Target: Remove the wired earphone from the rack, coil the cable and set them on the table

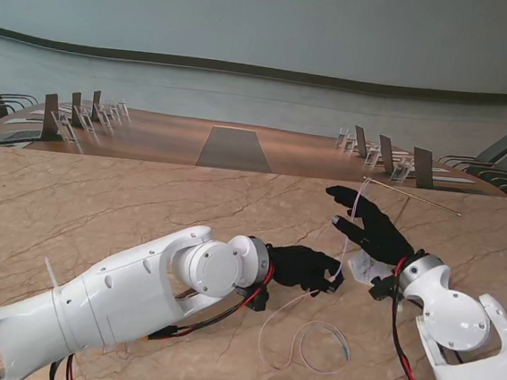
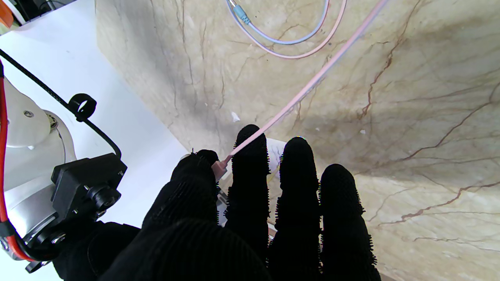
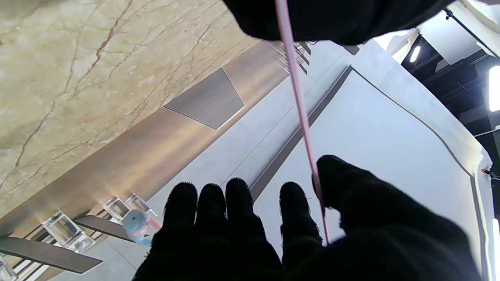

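The thin pale pink earphone cable (image 1: 350, 224) runs taut from the left hand (image 1: 304, 269), which pinches it between thumb and forefinger, up to the right hand (image 1: 371, 226), whose thumb hooks it, while its slack lies looped on the table (image 1: 100, 202) nearer to me than the left hand.

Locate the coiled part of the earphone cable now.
Stand view: the cable loop lies on the table, nearer to me than both hands, between the two arms.
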Controlling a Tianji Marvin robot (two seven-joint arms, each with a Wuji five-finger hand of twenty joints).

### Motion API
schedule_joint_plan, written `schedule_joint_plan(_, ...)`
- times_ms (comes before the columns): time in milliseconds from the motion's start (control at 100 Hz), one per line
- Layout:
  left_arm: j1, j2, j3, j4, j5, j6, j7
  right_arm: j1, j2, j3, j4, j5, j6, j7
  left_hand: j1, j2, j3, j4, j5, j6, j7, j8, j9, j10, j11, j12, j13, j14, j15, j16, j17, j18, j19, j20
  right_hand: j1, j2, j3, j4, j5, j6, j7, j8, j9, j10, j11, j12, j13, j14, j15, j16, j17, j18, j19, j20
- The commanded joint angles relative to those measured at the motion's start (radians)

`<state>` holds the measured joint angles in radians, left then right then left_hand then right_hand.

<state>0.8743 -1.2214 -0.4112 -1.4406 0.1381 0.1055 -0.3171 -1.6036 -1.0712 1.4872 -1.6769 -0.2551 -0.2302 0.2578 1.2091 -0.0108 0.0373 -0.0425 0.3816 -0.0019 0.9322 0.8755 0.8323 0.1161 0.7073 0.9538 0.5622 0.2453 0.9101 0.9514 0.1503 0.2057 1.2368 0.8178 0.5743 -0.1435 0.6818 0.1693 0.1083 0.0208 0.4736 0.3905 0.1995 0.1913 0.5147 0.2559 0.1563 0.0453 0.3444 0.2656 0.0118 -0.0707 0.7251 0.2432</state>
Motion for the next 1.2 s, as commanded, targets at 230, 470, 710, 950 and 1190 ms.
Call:
schedule_joint_plan(230, -0.018, -0.015, 0.005, 0.001, -0.012, -0.012, -0.003, 0.007, -0.008, 0.015, 0.002, 0.023, -0.057, -0.021, 0.082, 0.001, 0.017, -0.004, 0.013, -0.045, 0.018, -0.008, 0.013, -0.019, 0.036, 0.016, 0.019, -0.007, 0.021, 0.000, 0.000, 0.015, 0.027, -0.004, 0.046, -0.033, 0.073, 0.033, -0.021, -0.042, 0.042, -0.015, -0.027, -0.018, 0.037, 0.021, 0.016, -0.030, 0.021, -0.006, -0.005, -0.047, 0.048, -0.030)
schedule_joint_plan(470, -0.019, -0.014, -0.002, -0.006, -0.010, -0.013, 0.000, 0.010, -0.008, 0.024, 0.003, 0.033, -0.077, -0.022, 0.082, 0.000, 0.016, -0.004, 0.012, -0.042, 0.015, -0.014, 0.017, -0.017, 0.044, 0.020, 0.025, -0.005, 0.026, 0.002, 0.002, 0.017, 0.029, -0.004, 0.067, -0.030, 0.087, 0.026, -0.020, -0.040, 0.062, -0.020, -0.021, -0.014, 0.053, 0.027, 0.030, -0.022, 0.027, -0.003, 0.009, -0.040, 0.066, -0.031)
schedule_joint_plan(710, -0.021, -0.011, -0.009, -0.011, -0.005, -0.016, 0.002, 0.011, -0.008, 0.030, 0.001, 0.050, -0.097, -0.019, 0.082, 0.000, 0.017, -0.003, 0.014, -0.039, 0.016, -0.021, 0.023, -0.013, 0.054, 0.025, 0.033, -0.002, 0.037, 0.007, 0.008, 0.021, 0.036, -0.002, 0.079, -0.028, 0.085, 0.020, -0.020, -0.039, 0.081, -0.028, -0.008, -0.005, 0.061, 0.030, 0.051, -0.010, 0.035, 0.001, 0.031, -0.026, 0.087, -0.031)
schedule_joint_plan(950, -0.023, -0.010, -0.017, -0.013, -0.004, -0.023, 0.004, 0.020, -0.007, 0.028, 0.000, 0.068, -0.109, -0.012, 0.082, 0.000, 0.016, -0.004, 0.013, -0.038, 0.018, -0.024, 0.024, -0.014, 0.060, 0.029, 0.037, -0.001, 0.042, 0.009, 0.010, 0.023, 0.039, -0.001, 0.091, -0.026, 0.086, 0.017, -0.021, -0.037, 0.102, -0.037, 0.010, 0.017, 0.067, 0.033, 0.075, 0.019, 0.045, 0.006, 0.061, 0.002, 0.108, -0.030)
schedule_joint_plan(1190, -0.018, 0.007, -0.036, -0.049, 0.006, -0.013, -0.008, 0.031, -0.008, 0.020, 0.005, 0.089, -0.120, -0.011, 0.082, 0.001, 0.015, -0.004, 0.012, -0.036, 0.016, -0.032, 0.028, -0.014, 0.062, 0.028, 0.049, 0.005, 0.051, 0.011, 0.024, 0.027, 0.057, 0.005, 0.119, -0.019, 0.075, 0.013, -0.024, -0.028, 0.113, -0.047, 0.027, 0.039, 0.087, 0.041, 0.114, 0.043, 0.062, 0.015, 0.105, 0.031, 0.129, -0.025)
